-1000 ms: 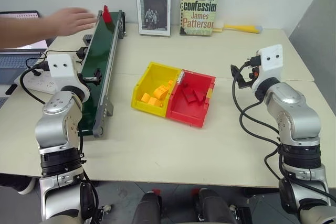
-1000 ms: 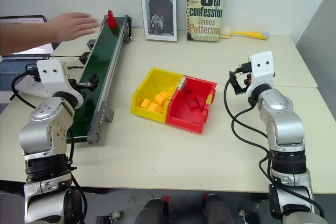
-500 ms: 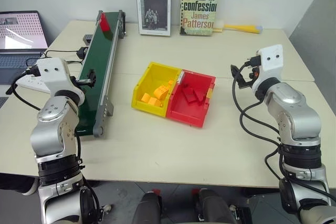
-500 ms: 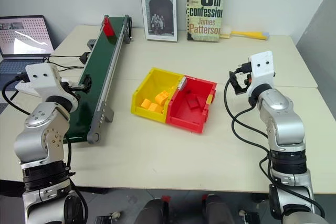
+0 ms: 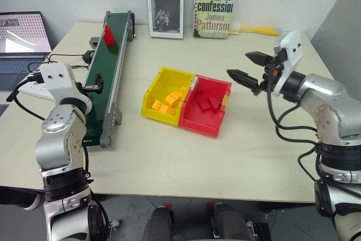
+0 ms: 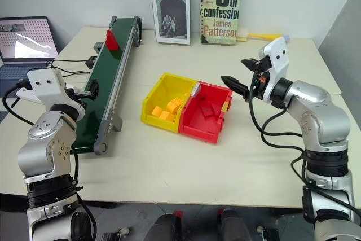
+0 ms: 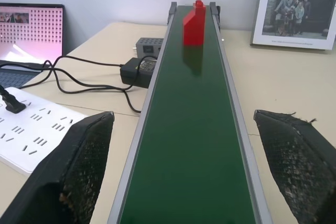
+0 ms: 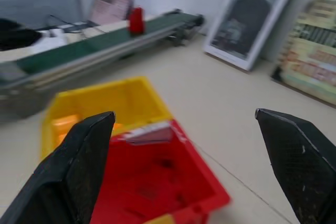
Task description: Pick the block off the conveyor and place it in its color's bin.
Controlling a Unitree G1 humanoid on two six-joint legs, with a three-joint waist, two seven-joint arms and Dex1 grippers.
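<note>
From the head, the block (image 5: 109,34) is standing upright on the conveyor (image 5: 104,83) toward its far end, while the left gripper (image 5: 97,82) is sitting beside the belt's near half and the right gripper (image 5: 243,66), fingers spread and empty, is hovering beside the red bin (image 5: 210,107) (joined to a yellow bin (image 5: 164,95) on the tabletop (image 5: 186,156)). In the left wrist view, that gripper's fingers (image 7: 73,171) are standing wide apart on either side of the belt, the block well ahead of them. In the right wrist view, the spread fingers (image 8: 79,166) are framing both bins, with the block (image 8: 136,20) on the belt beyond.
</note>
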